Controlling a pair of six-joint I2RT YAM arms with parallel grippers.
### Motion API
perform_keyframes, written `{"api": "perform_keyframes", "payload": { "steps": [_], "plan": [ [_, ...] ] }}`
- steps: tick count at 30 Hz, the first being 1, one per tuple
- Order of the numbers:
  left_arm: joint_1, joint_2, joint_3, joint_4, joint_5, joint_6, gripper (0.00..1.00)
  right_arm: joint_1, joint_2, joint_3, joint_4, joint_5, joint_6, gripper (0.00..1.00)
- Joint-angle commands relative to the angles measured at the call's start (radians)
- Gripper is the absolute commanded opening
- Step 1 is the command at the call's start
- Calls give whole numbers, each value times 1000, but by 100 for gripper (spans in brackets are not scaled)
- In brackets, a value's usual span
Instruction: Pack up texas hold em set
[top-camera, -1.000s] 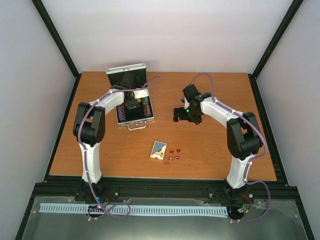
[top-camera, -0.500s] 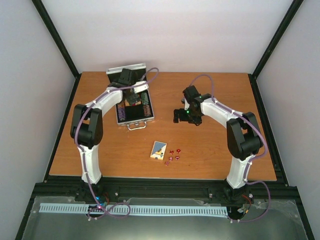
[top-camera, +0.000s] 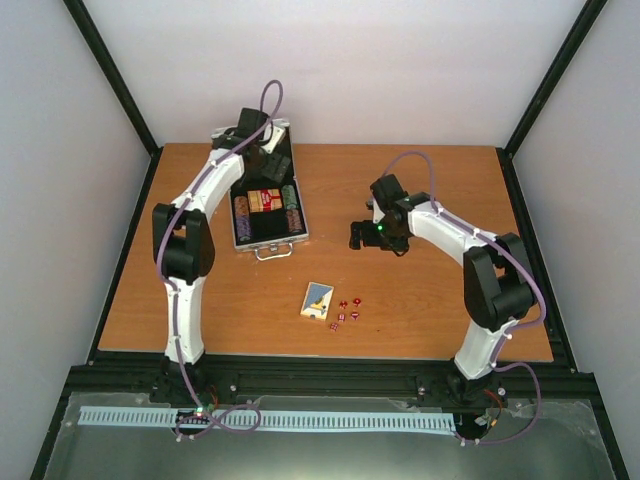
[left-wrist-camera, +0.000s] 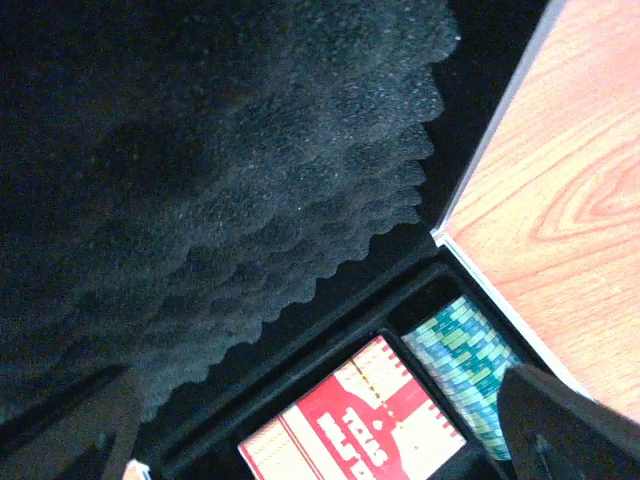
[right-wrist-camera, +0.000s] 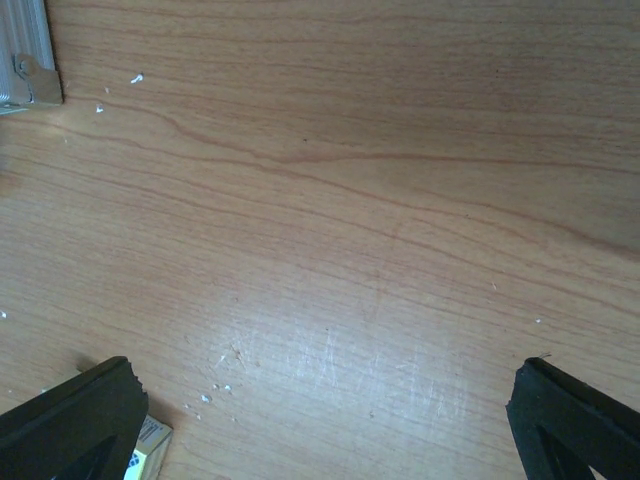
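Note:
The silver briefcase (top-camera: 238, 243) lies open at the back left, its lid partly hidden behind my left arm. The red card deck (top-camera: 264, 199) lies in its middle slot, with chip stacks (top-camera: 291, 205) on either side. My left gripper (top-camera: 268, 165) is open and empty, hovering above the case's back by the lid. Its wrist view shows the lid's black foam (left-wrist-camera: 220, 170), the red deck (left-wrist-camera: 350, 420) and a green chip stack (left-wrist-camera: 462, 350). The blue-yellow deck (top-camera: 317, 300) and tiny red dice (top-camera: 346, 310) lie on the table. My right gripper (top-camera: 365, 235) is open and empty above bare wood.
The right wrist view shows a corner of the briefcase (right-wrist-camera: 25, 60) at top left and a corner of the blue-yellow deck (right-wrist-camera: 148, 445) beside the left fingertip (right-wrist-camera: 70, 420). The wooden table (top-camera: 430, 300) is walled by a black frame.
My left gripper has pulled back from inside the case up toward the lid, and the red deck now shows lying in the case. The right arm has shifted only slightly.

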Motion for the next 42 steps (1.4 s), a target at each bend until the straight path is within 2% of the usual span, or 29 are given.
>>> {"api": "perform_keyframes", "payload": {
  "steps": [1, 4, 7, 14, 18, 23, 31, 36, 42],
  "plan": [
    [18, -9, -65, -104, 55, -350, 100, -5, -52, -25, 6, 1, -22, 100],
    [14, -123, -259, 17, 115, -487, 100, -4, -59, -46, 17, -6, -24, 100],
    [-1, -233, -421, 114, 85, -519, 100, -4, -64, -63, 29, -18, -21, 100],
    [-16, -396, -553, 201, 48, -474, 100, -4, -77, -99, 61, -27, -21, 100],
    [-19, -420, -543, 206, 56, -471, 100, -4, -81, -104, 62, -30, -34, 100],
    [-19, -377, -493, 201, 39, -477, 100, -4, -95, -106, 54, -22, -52, 100],
    [-17, -205, -174, 86, 22, -405, 100, -4, -114, -112, 46, -11, -67, 100],
    [-17, -133, -48, 40, 10, -374, 100, -4, -130, -126, 55, -27, -66, 100],
    [-16, -137, -44, 28, 74, -357, 100, -4, -143, -134, 56, -39, -85, 100]
  ]
}}
